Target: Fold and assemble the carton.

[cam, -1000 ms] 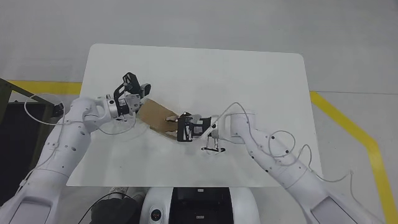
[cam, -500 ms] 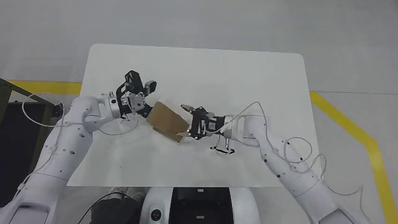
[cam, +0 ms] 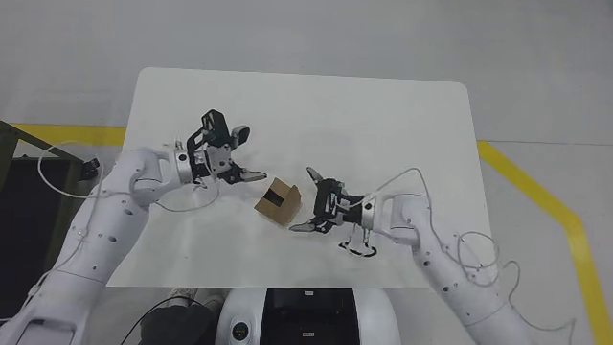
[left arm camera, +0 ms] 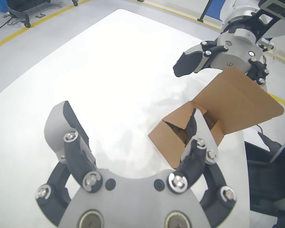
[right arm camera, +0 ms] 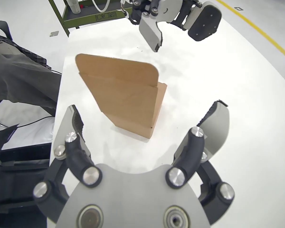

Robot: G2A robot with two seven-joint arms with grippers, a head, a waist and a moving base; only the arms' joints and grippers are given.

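Top view: one carton [cam: 278, 201], left hand [cam: 247, 158], right hand [cam: 305, 199]

Robot body, inventory:
- Left arm [cam: 115, 201] and right arm [cam: 441, 259]: glossy white rounded shells in jointed segments, with black wrist housings.
- Thin white cables [right arm camera: 102, 10]: hang in loose loops along the forearms.
- Left gripper [left arm camera: 130, 110] and right gripper [right arm camera: 146, 107]: flat grey metal palm plate [left arm camera: 133, 202], black curved linkages [left arm camera: 73, 153], round silver screw heads [left arm camera: 92, 179], and two recessed bearings low on the plate.
- Fingers [left arm camera: 52, 124]: pale grey curved shells faced with black ribbed pads [right arm camera: 77, 119].
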